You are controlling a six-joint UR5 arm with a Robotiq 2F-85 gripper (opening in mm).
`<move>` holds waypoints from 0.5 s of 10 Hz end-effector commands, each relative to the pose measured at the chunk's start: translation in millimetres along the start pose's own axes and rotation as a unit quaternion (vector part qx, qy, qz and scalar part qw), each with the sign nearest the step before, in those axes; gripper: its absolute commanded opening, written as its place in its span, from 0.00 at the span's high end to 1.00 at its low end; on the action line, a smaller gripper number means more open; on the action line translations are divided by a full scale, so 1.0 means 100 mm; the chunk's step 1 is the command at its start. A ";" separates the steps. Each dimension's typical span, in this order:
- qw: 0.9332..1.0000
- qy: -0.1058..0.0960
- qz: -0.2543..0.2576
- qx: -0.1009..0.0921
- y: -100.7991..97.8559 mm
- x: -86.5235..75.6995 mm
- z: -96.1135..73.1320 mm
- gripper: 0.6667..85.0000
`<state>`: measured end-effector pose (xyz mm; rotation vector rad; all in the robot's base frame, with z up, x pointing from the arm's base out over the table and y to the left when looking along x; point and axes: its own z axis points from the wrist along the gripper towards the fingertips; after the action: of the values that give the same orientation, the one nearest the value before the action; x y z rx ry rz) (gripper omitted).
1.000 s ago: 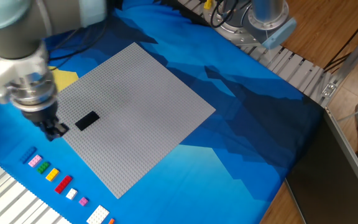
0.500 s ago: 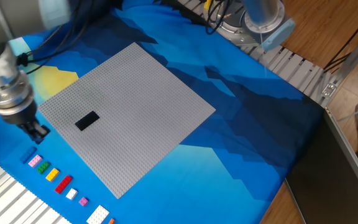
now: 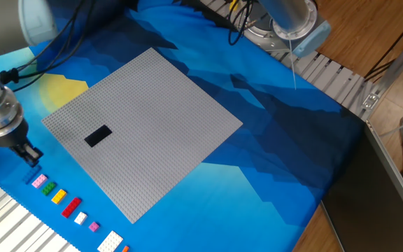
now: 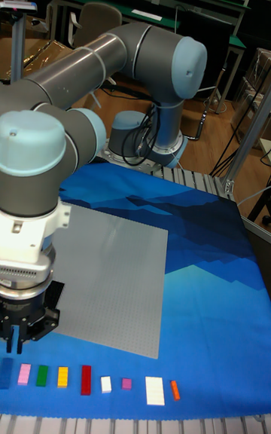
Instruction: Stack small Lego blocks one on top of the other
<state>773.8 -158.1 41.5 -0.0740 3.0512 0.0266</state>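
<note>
End effector: hangs just above the row's blue brick, fingers seemingly slightly parted, gripping nothing.
Black brick: flat on grey baseplate.

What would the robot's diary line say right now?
fingers: above blue brick, holding nothing | black brick: on grey baseplate | stack: not started

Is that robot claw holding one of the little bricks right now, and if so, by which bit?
No. The gripper hangs above the row of small bricks, and no brick shows between its fingers; the black brick lies apart on the grey baseplate.
</note>
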 end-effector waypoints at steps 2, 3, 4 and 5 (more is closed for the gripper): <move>1.000 -0.005 -0.001 -0.004 -0.06 -0.09 0.10 0.77; 1.000 -0.007 -0.003 -0.005 -0.04 -0.10 0.13 0.76; 1.000 -0.010 -0.008 -0.008 -0.02 -0.13 0.15 0.74; 1.000 -0.013 -0.016 -0.007 -0.02 -0.14 0.16 0.72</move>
<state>783.6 -161.1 30.1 -0.1007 3.0395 0.0292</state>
